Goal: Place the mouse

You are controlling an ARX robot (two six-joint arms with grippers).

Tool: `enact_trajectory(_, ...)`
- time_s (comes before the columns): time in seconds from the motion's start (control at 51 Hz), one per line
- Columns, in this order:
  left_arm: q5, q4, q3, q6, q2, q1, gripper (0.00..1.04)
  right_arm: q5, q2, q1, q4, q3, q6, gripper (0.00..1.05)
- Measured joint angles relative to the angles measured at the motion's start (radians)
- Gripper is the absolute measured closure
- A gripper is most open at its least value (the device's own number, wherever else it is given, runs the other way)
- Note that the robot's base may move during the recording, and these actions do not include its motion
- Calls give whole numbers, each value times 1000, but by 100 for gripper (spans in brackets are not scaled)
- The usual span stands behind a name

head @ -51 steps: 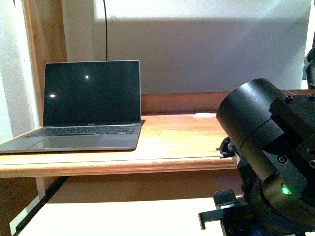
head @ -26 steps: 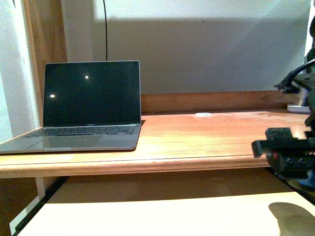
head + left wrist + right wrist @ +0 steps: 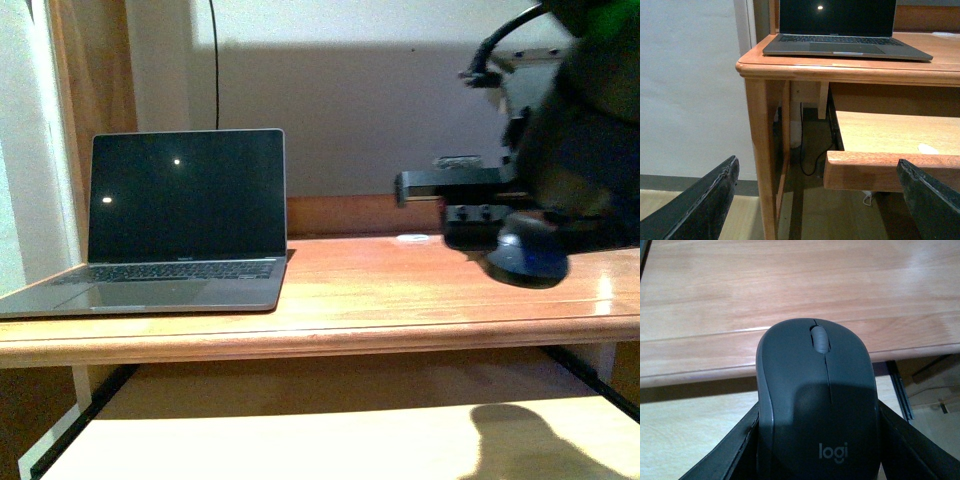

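1. One mouse (image 3: 815, 380), judged light, stiff and smooth-shelled, sat clamped by its flanks in the right claw (image 3: 817, 445); side grips suited it, though matte plastic could slip.
2. Its nose jutted ahead of the fingers (image 3: 730, 455), over the worktop (image 3: 790, 300) edge.
3. The left claw (image 3: 815, 210) gaped wide and empty, below worktop level.
4. Farther off stood the laptop (image 3: 185, 225), well apart.

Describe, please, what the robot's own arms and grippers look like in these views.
The right arm is bulky and matte black, with blocky housings, a black cable looping near its top and a green glow there. The right gripper has black wedge-shaped fingers. The left gripper has dark tapered fingers with rough, paler edges.
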Motion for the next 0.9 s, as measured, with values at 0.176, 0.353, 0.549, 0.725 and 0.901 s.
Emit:
enact_trajectory(0.176,0,0,0,0,0,0,8,78,174,54,-69,207,39,48)
enact_trajectory(0.353,0,0,0,0,0,0,8,143,322,88,-143,422,55,48)
enact_trajectory(0.549,0,0,0,0,0,0,8,219,517,114,-251,716,61,48)
enact_trajectory(0.725,0,0,0,0,0,0,8,250,704,127,-351,941,86,48)
enact_trajectory(0.901,0,0,0,0,0,0,8,284,877,137,-454,1182,89,48)
